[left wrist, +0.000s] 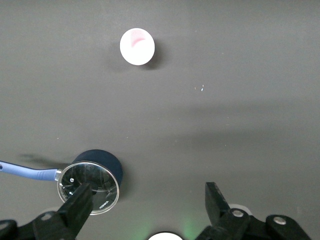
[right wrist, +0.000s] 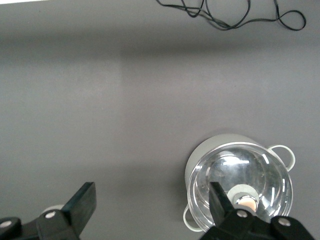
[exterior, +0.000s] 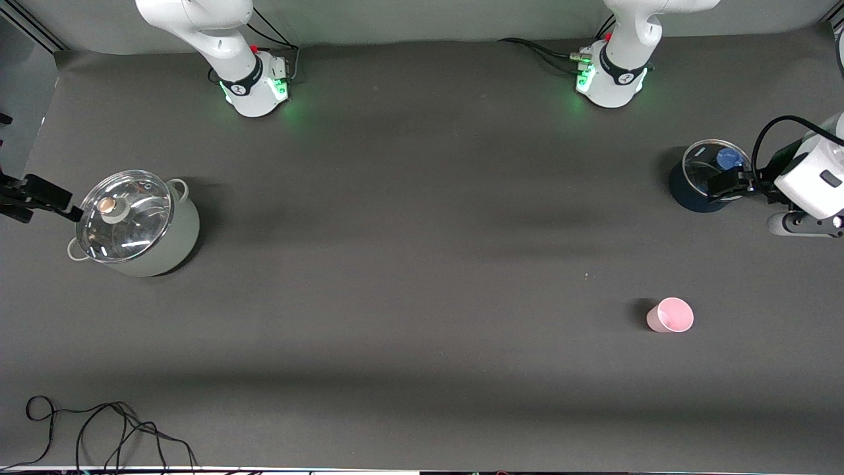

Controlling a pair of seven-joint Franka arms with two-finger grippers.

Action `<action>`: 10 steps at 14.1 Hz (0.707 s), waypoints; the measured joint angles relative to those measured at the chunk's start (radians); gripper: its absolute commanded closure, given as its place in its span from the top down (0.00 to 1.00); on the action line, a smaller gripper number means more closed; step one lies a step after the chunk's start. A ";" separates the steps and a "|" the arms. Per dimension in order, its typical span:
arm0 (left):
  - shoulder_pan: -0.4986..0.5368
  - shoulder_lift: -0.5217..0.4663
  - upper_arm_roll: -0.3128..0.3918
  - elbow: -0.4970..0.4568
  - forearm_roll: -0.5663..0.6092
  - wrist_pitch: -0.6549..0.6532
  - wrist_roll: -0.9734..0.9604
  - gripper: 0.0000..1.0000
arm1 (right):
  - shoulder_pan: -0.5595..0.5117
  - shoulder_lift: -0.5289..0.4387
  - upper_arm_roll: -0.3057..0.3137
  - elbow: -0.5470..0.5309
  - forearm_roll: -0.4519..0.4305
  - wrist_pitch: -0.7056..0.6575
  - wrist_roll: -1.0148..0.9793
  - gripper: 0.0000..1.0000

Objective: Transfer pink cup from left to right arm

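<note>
Pink plastic is showing clearly against the dark grey desk: the pink cup is standing upright with its mouth up, alone, toward the left arm's end of the desk. It is lying nearer to the front camera than the dark blue pot, and well apart from it. In the left wrist view the pink cup is appearing as a pale round rim with nothing touching it.

The left claw is hanging over the dark blue pot, which is wearing a glass lid and has a blue handle. In the left wrist view the left claw is standing wide, with its two black fingers far apart and nothing between them.

The right claw is hanging at the right arm's end of the desk, just beside the pale green pot. This pot is carrying a glass lid with a round knob. In the right wrist view the right claw is also standing wide and is holding nothing; the pale green pot is showing under one of its fingers.

Some black cable is lying in loops at the desk edge nearest to the front camera, at the right arm's end.
</note>
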 measured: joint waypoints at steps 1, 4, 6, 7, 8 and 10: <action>0.000 0.000 -0.001 0.000 0.000 0.000 0.000 1.00 | 0.000 0.004 0.000 0.006 0.000 0.000 0.000 1.00; 0.000 0.002 -0.002 0.007 0.000 0.000 0.000 1.00 | 0.000 0.016 0.000 0.014 0.000 0.000 0.000 1.00; 0.000 0.003 -0.003 0.008 0.000 0.000 0.000 1.00 | 0.000 0.021 0.000 0.014 0.000 0.000 0.000 1.00; 0.000 0.004 -0.004 0.008 0.000 0.000 0.000 1.00 | 0.000 0.022 0.000 0.014 0.000 0.000 0.000 1.00; 0.000 0.004 -0.004 0.008 0.000 0.000 0.000 1.00 | 0.000 0.022 -0.001 0.014 0.000 -0.001 0.000 1.00; 0.000 0.005 -0.004 0.008 0.000 0.002 0.000 1.00 | 0.000 0.022 -0.008 0.015 0.000 -0.021 0.000 1.00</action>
